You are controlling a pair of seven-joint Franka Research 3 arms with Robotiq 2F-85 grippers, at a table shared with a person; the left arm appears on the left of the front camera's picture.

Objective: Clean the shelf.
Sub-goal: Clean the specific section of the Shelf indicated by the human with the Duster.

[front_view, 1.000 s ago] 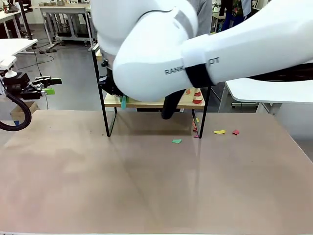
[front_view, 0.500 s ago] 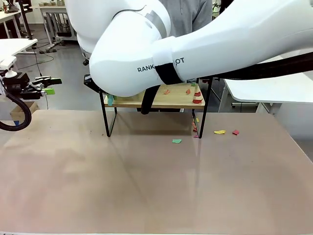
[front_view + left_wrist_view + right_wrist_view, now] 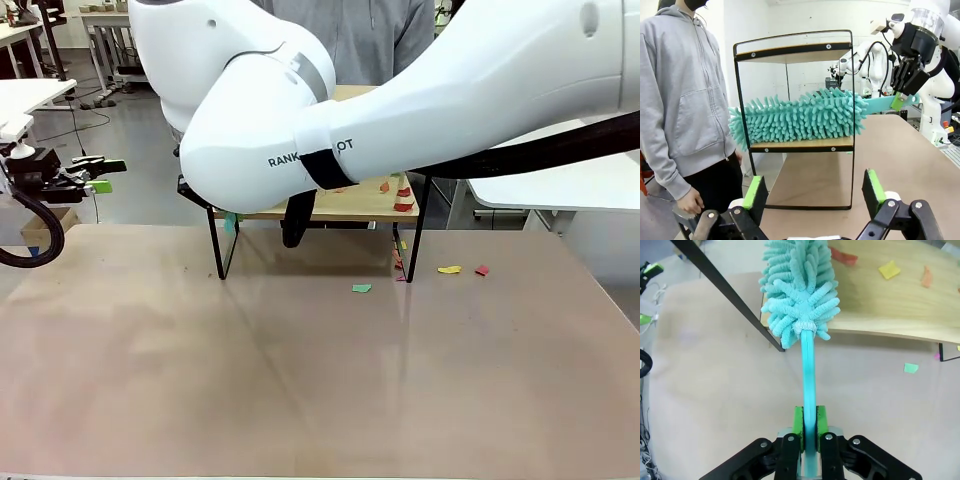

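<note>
Right gripper [image 3: 810, 420] clamps duster [image 3: 799, 290] | moved left along shelf [image 3: 790, 52] since earlier frame

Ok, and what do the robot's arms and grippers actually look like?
The right arm is a smooth, rounded white shell with a black band and dark lettering that is partly hidden. A thick black cable runs along it. The left gripper and right gripper are black with jointed links and bolts, and have green pads on the fingers.
</note>
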